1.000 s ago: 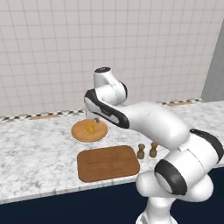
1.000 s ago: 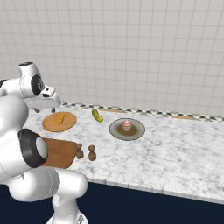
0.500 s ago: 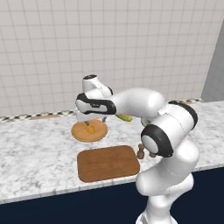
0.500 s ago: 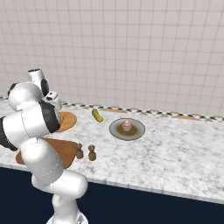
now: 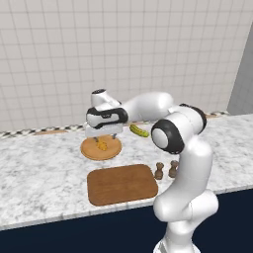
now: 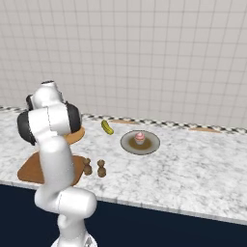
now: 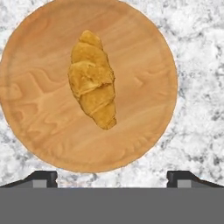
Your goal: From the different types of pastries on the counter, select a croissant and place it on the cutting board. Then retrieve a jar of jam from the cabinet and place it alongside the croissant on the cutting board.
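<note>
Tool [image 5: 103,139]: jaws spread wide, holding nothing, poised directly above the croissant [image 7: 92,78]. Croissant: lies beneath the tool on a round wooden plate [image 7: 148,118], untouched. Cutting board [image 5: 122,183]: bare, on the marbled table [image 5: 39,163], nearer the robot's base than the tool. Cupcake [image 6: 140,137]: on a dark plate [image 6: 152,146], well off to the tool's right.

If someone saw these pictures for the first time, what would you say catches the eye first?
Probably the white arm bent over the counter, its open gripper hovering right above the golden croissant on the round wooden plate. Next, the bare reddish-brown cutting board in front of that plate, near the counter's front edge. Off to the right, a pink-topped cupcake sits on a round dark plate.
</note>
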Tool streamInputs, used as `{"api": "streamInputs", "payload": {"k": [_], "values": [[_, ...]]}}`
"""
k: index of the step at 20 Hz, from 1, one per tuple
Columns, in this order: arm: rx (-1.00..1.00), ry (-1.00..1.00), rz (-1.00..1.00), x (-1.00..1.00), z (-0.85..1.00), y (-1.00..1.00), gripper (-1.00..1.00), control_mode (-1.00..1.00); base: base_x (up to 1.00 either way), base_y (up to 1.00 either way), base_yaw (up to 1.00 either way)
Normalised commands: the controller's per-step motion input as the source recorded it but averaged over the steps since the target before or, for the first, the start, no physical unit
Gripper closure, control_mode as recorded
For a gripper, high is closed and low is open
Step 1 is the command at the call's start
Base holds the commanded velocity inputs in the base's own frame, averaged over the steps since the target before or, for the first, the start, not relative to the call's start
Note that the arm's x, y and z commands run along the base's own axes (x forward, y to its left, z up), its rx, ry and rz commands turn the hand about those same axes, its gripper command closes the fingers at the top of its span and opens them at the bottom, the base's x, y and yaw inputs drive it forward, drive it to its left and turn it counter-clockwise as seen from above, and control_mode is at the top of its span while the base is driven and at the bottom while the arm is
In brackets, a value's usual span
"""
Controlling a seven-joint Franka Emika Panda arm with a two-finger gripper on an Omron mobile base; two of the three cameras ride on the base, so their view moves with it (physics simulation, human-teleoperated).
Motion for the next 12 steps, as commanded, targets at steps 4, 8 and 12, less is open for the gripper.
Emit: {"api": "streamInputs", "payload": {"k": [4,8,12], "values": [[0.0,0.0,-0.03,0.48,-0.41,0.02,-1.0,-1.0,0.0,0.0,0.0],[0.0,0.0,0.0,0.31,-0.42,0.0,-1.0,-1.0,0.0,0.0,0.0],[0.02,0.0,0.0,0.31,-0.32,0.04,-1.0,-1.0,0.0,0.0,0.0]]}}
